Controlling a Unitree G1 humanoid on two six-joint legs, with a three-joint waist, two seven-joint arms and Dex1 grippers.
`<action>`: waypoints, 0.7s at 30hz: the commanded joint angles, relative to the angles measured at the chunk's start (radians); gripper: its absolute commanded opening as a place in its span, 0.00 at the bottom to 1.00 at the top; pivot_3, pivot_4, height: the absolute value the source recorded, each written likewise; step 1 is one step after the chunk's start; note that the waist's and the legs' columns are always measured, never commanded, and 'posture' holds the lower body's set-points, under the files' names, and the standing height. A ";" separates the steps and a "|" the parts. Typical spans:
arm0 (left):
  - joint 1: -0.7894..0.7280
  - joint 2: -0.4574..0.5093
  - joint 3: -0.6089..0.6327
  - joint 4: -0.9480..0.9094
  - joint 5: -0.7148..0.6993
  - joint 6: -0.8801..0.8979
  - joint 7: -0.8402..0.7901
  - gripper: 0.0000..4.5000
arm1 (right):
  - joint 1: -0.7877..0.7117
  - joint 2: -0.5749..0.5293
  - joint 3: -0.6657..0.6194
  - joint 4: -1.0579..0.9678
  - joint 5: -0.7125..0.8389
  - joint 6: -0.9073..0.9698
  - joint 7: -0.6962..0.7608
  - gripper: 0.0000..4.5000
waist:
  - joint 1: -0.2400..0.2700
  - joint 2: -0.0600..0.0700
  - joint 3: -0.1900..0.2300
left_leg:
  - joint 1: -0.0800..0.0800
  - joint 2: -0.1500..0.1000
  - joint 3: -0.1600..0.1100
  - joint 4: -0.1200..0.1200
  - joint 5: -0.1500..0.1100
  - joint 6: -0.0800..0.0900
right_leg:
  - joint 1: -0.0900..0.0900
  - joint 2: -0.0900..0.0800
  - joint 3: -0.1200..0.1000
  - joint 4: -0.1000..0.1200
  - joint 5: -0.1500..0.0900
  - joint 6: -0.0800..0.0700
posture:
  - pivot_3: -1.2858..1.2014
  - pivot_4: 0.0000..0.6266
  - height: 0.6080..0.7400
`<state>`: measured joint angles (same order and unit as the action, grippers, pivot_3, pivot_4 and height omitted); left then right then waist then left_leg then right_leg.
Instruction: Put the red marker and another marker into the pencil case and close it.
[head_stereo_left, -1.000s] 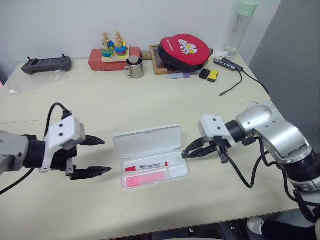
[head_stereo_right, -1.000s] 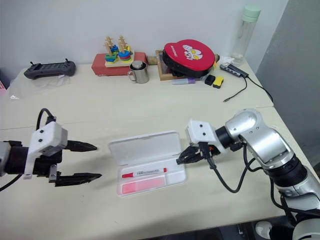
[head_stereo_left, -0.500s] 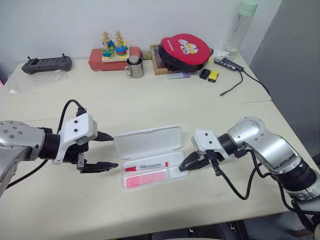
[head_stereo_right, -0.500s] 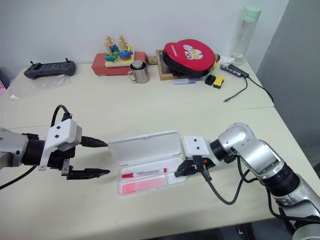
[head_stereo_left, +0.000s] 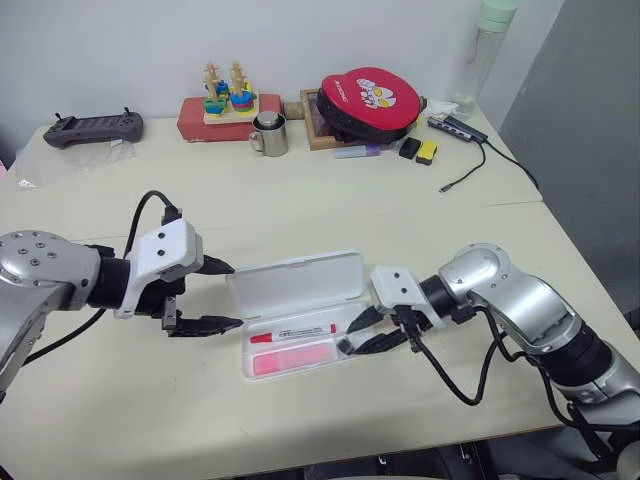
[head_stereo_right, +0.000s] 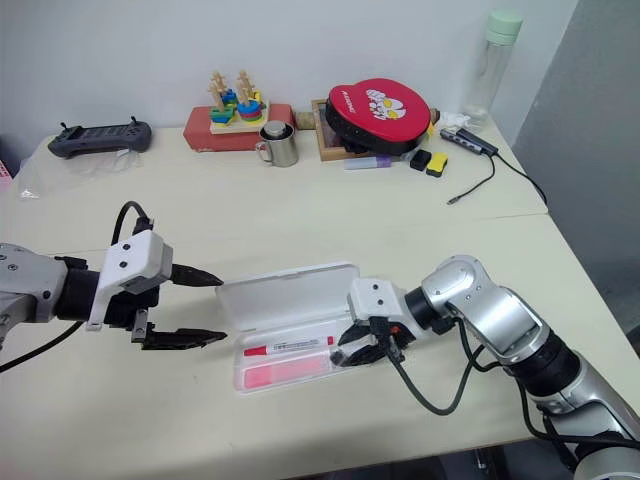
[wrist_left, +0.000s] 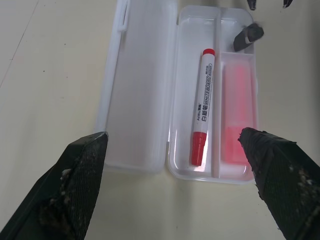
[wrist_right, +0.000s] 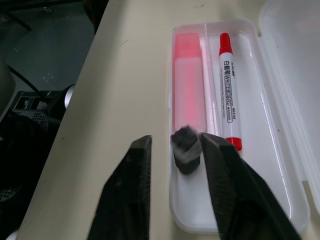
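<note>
Small dark grey cap (wrist_right: 186, 149) is blurred in the right wrist view; can't tell if it rests in the pencil case (head_stereo_left: 300, 283) or is in mid-air, and it touches neither finger that I can see. In the left wrist view it sits over the tray's far end, next to the divider.

Case is white plastic with rounded corners, lid hinged flat open on the table (head_stereo_left: 320, 200). Red marker (wrist_left: 202, 106), white barrel, red cap, printed label, lies in the tray compartment nearer the lid. Pink highlighter (wrist_left: 237, 114) lies flat in the compartment farther from the lid, parallel to the marker.

Right gripper (head_stereo_left: 362, 333) is at the case's right end, fingers parted, holding nothing. Left gripper (head_stereo_left: 225, 296) is just beside the case's left end, spread wide and empty.
</note>
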<state>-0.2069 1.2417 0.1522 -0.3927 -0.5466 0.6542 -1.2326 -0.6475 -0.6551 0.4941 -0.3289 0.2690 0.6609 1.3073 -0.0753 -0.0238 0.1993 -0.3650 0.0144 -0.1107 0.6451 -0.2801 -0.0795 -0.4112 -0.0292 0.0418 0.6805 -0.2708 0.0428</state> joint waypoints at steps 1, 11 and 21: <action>-0.008 -0.002 0.015 -0.009 -0.002 0.003 0.005 1.00 | -0.016 0.005 -0.018 -0.004 0.006 -0.007 -0.009 0.52 | 0.000 0.000 0.000 | 0.000 0.000 0.000 0.000 0.000 0.000 | 0.000 0.000 0.000 0.000 0.000 0.000 | 0.52 0.24 1.00; -0.008 -0.017 0.013 -0.008 0.002 0.007 0.018 1.00 | -0.069 0.005 -0.060 0.010 0.035 0.021 -0.007 1.00 | 0.000 0.000 0.000 | 0.000 0.000 0.000 0.000 0.000 0.000 | 0.000 0.000 0.000 0.000 0.000 0.000 | 0.52 0.24 1.00; 0.003 -0.017 0.022 -0.005 0.001 0.006 0.018 1.00 | -0.087 0.044 -0.045 0.002 0.035 0.056 -0.051 0.88 | 0.000 0.000 0.000 | 0.000 0.000 0.000 0.000 0.000 0.000 | 0.000 0.000 0.000 0.000 0.000 0.000 | 0.52 0.24 1.00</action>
<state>-0.2016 1.2197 0.1517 -0.3930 -0.5465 0.6666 -1.2118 -0.7206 -0.6158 0.4551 -0.3056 0.2973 0.7178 1.2662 -0.0754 -0.0238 0.1993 -0.3649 0.0144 -0.1109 0.6450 -0.2801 -0.0795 -0.4113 -0.0292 0.0418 0.6806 -0.2707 0.0427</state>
